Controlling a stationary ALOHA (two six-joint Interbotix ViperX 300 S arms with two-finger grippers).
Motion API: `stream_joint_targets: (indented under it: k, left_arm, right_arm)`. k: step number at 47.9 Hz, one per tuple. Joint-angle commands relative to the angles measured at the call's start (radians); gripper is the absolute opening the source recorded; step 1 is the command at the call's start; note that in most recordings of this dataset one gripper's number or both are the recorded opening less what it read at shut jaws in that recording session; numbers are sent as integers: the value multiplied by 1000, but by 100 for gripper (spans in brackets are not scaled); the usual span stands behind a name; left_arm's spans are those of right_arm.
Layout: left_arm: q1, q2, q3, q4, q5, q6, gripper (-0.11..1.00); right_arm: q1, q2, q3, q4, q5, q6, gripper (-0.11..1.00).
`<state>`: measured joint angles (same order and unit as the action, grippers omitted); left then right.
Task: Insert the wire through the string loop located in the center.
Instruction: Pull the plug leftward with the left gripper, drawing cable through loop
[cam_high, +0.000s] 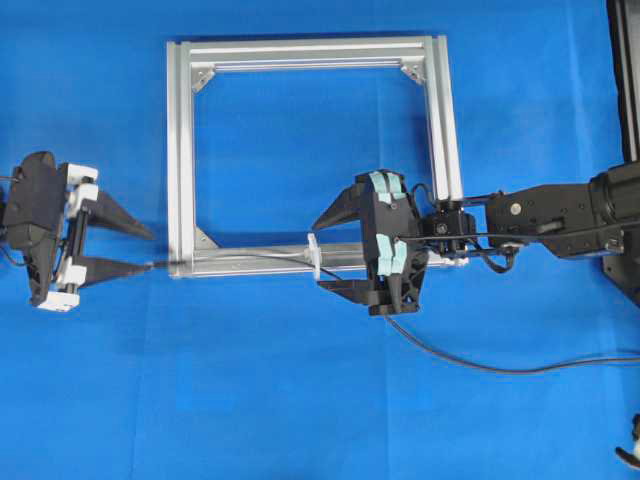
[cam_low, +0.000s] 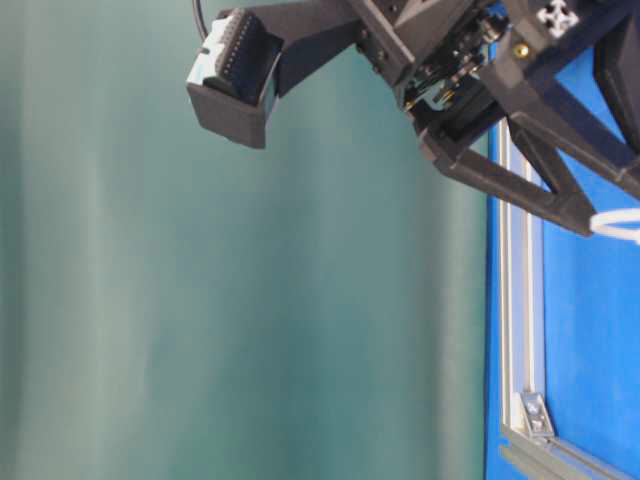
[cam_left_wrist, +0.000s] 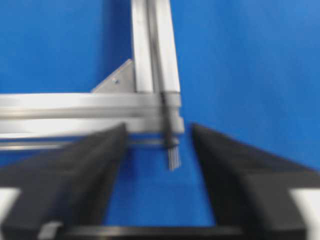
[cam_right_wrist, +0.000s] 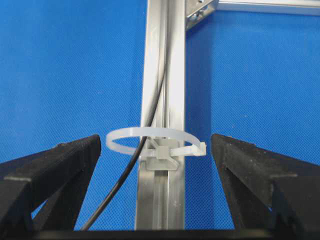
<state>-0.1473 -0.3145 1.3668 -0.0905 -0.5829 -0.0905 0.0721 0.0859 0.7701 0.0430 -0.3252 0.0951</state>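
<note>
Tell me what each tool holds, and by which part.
Nothing. The left tool is open around the wire tip without gripping; the right tool stands open beside the string loop.

A square silver aluminium frame (cam_high: 180, 150) lies flat on a blue tabletop (cam_high: 300, 400).
</note>
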Motion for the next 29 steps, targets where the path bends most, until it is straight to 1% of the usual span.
stream_joint_targets:
  k: [1, 4, 7, 20, 29]
  left_arm:
    - [3, -9, -3, 2, -3, 2, 66]
    - [6, -11, -3, 3, 0, 2, 82]
    - [9, -9, -5, 3, 6, 2, 92]
    - [11, -25, -23, 2, 41, 0, 91]
    - [29, -97, -63, 2, 140, 11, 91]
  right_arm:
    - [0, -12, -17, 3, -2, -2, 98]
    - [0, -12, -17, 3, -2, -2, 98]
    - [0, -12, -18, 3, 3, -2, 98]
    - [2, -38, -18, 3, 34, -2, 98]
    - [2, -103, -18, 2, 89, -3, 98]
